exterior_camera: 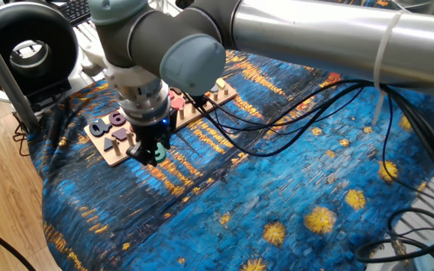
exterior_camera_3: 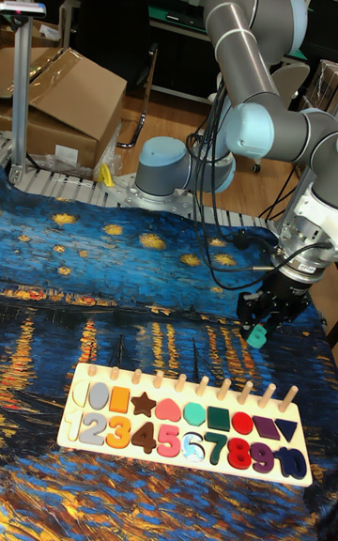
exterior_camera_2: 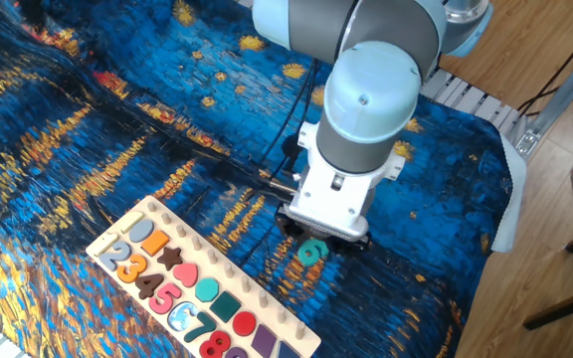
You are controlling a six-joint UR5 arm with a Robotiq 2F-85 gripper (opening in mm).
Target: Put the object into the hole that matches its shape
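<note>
Wrinkled starry blue cloth (exterior_camera_2: 117, 119) under wooden number board (exterior_camera_3: 178, 421); flat teal six (exterior_camera_3: 256, 334) pinched in gripper (exterior_camera_3: 260, 323), above cloth

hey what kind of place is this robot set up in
Probably a robotics lab or workshop. A UR5 arm, its gripper holding a teal number 6, works over a number puzzle board on a starry cloth, with a cardboard box and office chair behind.

Silver arm (exterior_camera: 315, 38), pale blue joint caps (exterior_camera_2: 368, 85)
</note>
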